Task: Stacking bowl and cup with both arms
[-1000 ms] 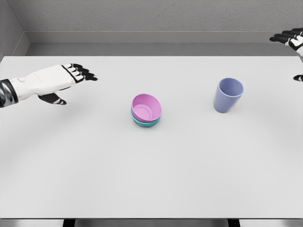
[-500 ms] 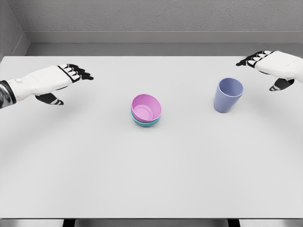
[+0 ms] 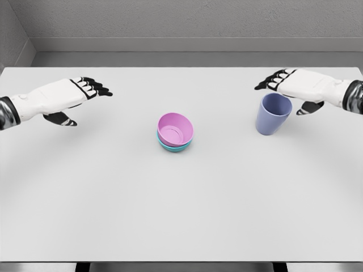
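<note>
- Right hand point(image 3: 300, 86) just above cup point(image 3: 273, 114), fingers point(image 3: 271, 83) extended, holding nothing.
- Left hand point(image 3: 59, 97) open, empty.
- Risk: knocking cup over if descent clips rim.

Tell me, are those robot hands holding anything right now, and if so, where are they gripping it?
Nothing is held. The right hand hovers open just behind the purple cup; the left hand is open, apart from the stacked bowls.
</note>
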